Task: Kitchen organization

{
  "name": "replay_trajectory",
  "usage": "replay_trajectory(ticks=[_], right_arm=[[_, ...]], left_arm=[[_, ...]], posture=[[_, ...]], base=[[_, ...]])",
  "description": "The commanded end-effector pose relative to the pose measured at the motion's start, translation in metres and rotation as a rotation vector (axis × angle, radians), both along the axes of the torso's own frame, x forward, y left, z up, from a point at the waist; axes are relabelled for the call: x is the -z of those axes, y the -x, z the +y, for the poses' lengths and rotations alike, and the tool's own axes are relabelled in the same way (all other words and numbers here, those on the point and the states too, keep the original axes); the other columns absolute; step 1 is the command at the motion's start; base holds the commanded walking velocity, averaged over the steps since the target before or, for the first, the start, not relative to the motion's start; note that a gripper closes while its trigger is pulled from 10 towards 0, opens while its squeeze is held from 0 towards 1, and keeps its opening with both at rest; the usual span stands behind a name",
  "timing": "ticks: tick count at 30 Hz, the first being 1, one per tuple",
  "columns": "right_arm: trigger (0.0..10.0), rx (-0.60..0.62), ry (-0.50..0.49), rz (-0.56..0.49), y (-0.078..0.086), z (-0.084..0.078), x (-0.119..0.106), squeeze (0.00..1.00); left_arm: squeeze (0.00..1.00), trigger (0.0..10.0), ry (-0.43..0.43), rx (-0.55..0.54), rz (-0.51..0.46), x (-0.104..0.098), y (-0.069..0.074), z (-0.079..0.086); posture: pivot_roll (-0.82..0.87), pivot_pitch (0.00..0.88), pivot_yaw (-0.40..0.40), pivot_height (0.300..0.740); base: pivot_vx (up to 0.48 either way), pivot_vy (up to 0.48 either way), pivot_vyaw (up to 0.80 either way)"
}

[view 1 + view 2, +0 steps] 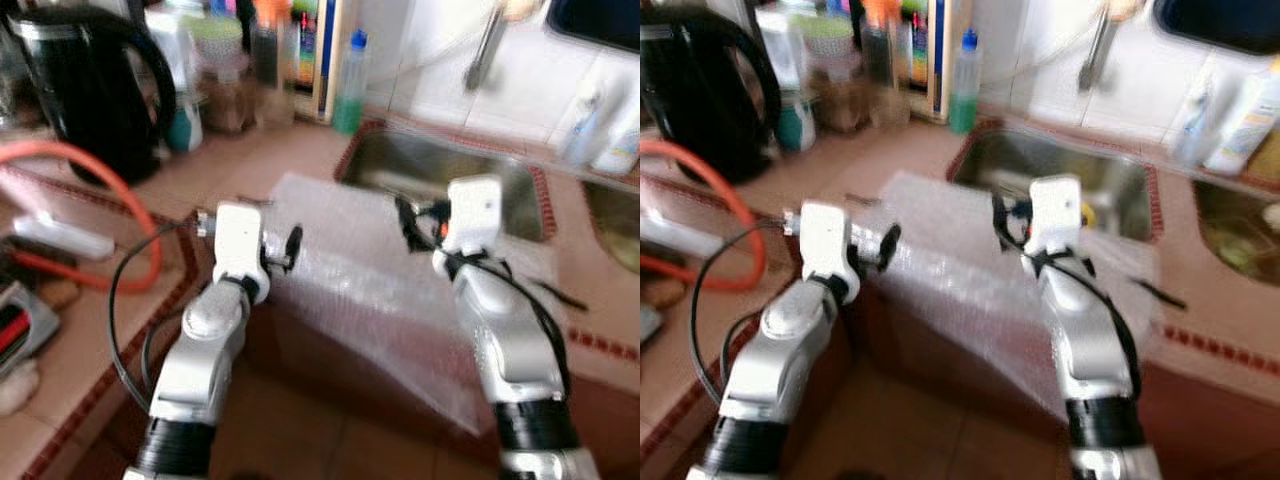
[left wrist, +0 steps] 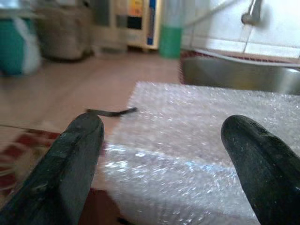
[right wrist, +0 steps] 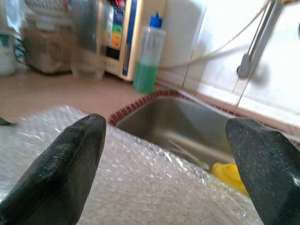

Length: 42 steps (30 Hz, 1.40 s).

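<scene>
1. Bubble wrap (image 1: 370, 270): large clear sheet spread on the tiled countertop (image 1: 250, 165), its far edge at the rim of the steel sink (image 1: 440, 170), its near edge drooping over the counter front.
2. Handling, as judged: very light, soft and limp, so it should crumple and sag rather than keep shape; the plastic face looks slick, and the bubbles may pop under a hard pinch. A free edge or corner, such as the overhanging near side, seems the best place to take hold; a pinch on the flat middle would likely slide.
3. Left gripper (image 2: 164, 164): fingers spread wide, hovering low over the sheet's left part, holding nothing; whether the tips graze the film cannot be told.
4. Right gripper (image 3: 168, 168): fingers likewise wide apart and empty, poised over the sheet's far side near the sink, where a yellow item (image 3: 229, 174) lies in the basin.
5. Surroundings: black kettle (image 1: 85, 85) and green-filled bottle (image 1: 350, 85) stand at the back of the counter.
</scene>
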State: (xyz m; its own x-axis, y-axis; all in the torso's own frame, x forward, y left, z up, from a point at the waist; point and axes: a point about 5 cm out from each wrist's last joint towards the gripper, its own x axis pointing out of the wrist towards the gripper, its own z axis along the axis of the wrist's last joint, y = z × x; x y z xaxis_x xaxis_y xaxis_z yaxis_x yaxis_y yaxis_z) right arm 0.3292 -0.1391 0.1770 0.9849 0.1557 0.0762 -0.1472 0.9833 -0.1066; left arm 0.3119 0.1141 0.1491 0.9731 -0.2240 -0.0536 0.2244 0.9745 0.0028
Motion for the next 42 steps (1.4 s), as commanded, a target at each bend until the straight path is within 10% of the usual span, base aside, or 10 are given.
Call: replay_trajectory(ticks=[1, 15, 42], right_arm=[[10.0, 0.018, -0.001, -0.009, -0.001, -0.004, -0.004, 0.00], [10.0, 0.023, -0.004, 0.000, -0.002, -0.004, -0.003, 0.00], [10.0, 0.007, 0.009, 0.008, -0.003, -0.001, -0.002, 0.00]], left_arm=[[0.00, 10.0, 0.009, 0.010, -0.011, -0.003, -0.001, -0.005], [0.00, 10.0, -0.024, -0.011, -0.043, -0.009, -0.004, -0.002], [0.00, 10.0, 0.028, 0.050, -0.070, -0.012, 0.002, -0.009]], posture=[[0.06, 0.000, -0.050, 0.740], [0.06, 0.000, -0.052, 0.740], [0.06, 0.000, -0.060, 0.740]], base=[[0.000, 0.000, 0.00], [0.000, 0.000, 0.00], [0.000, -0.071, -0.80]])
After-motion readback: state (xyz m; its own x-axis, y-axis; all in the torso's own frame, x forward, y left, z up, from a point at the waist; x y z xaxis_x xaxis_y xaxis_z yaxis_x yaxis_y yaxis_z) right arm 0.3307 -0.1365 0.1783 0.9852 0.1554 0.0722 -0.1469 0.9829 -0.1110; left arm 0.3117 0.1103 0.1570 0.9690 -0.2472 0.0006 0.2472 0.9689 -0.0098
